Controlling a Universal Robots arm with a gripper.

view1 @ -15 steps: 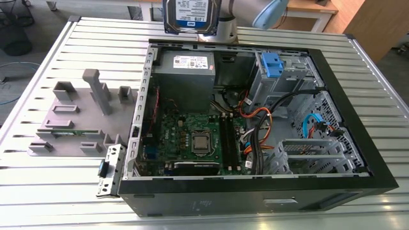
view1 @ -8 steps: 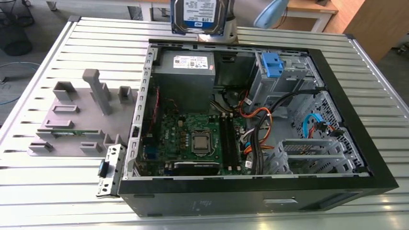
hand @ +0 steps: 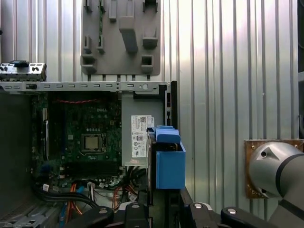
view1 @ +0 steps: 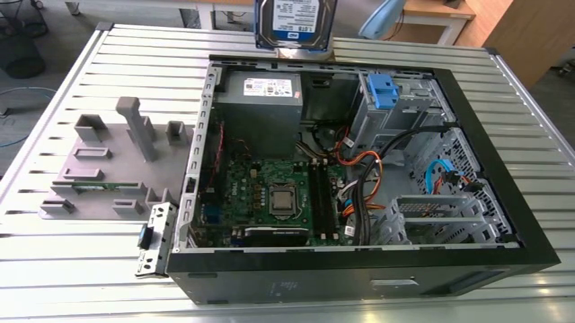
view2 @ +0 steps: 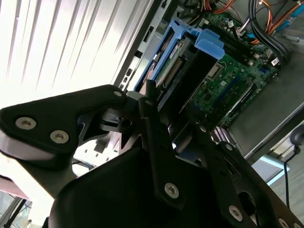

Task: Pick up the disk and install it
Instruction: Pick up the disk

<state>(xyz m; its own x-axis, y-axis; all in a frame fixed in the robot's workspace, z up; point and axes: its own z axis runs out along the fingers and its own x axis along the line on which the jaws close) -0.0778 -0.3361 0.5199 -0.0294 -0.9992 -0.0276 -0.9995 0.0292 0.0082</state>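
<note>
Holds the disk (view1: 295, 20) in the claw (hand: 164, 209), closed on it with a finger against each flat face. Carries it upright and clear of everything, label side toward the exterior view, at the far end of the open computer case (view1: 359, 272). Hangs it above the case wall nearest the grey power supply (view1: 260, 94), not yet set into the drive cage with the blue latch (view1: 382, 91).

In the first wrist view, presents the disk edge-on: dark metal body on one side and blue rail frame (hand: 170, 164) on the other, both reaching straight out from between the black fingers (hand: 137, 211). In the second wrist view, looks along the fingers to the blue frame and the connector end of the disk, with the green motherboard (view2: 228, 80) beyond.

Below, on the slatted metal surface (view1: 81, 256): the case lying on its side, with motherboard, orange and black cables (view1: 359, 168) and bays exposed. Just beside the case, toward the exterior view's left: a grey fixture plate (view1: 108, 168) with upright blocks, flat on the same surface.
</note>
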